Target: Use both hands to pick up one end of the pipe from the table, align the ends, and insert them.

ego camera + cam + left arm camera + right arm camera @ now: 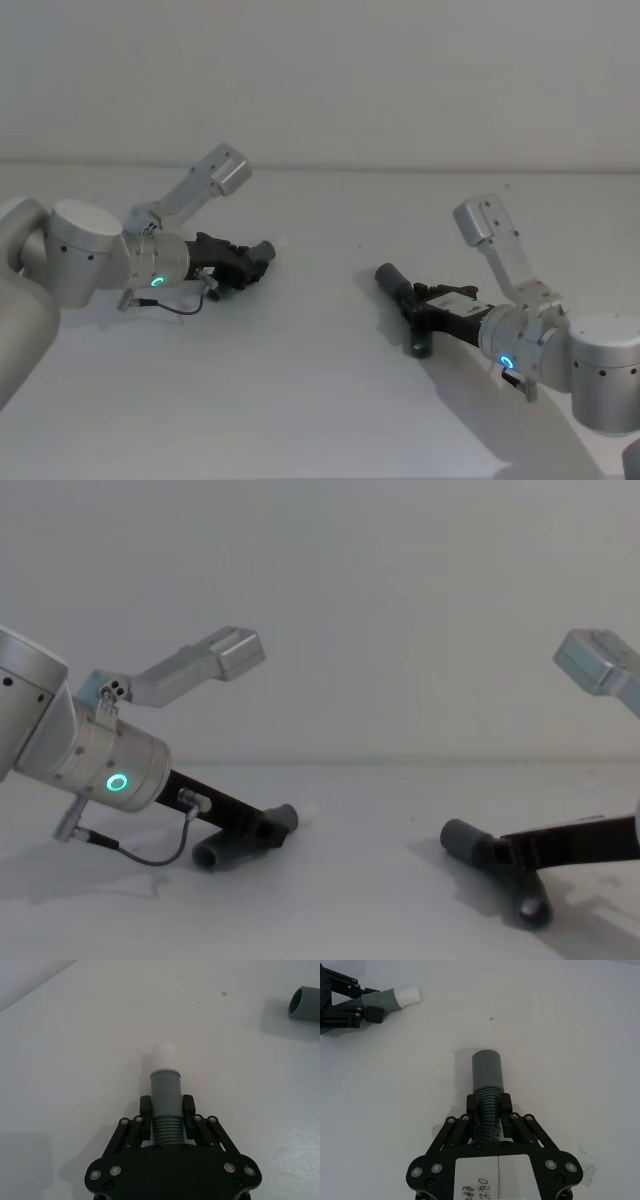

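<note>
The slimmer pipe piece (pixel 166 1087) is grey with a white tip, and my left gripper (pixel 167 1110) is shut on it just behind its smooth end. In the head view the left gripper (pixel 235 262) is low over the table (pixel 320 400) at the left, its pipe end (pixel 264 248) pointing right. My right gripper (pixel 490 1107) is shut on the ribbed part of the thicker pipe piece (pixel 487 1070). That piece (pixel 392 278) is at the right, its wide open end facing left. Both bent pieces (pixel 285 817) (pixel 462 838) are down at the table, a wide gap apart.
The off-white table runs back to a plain wall. A thin black cable (pixel 150 855) loops under the left wrist. The left wrist view shows the thicker pipe's open end (pixel 303 1004) far ahead.
</note>
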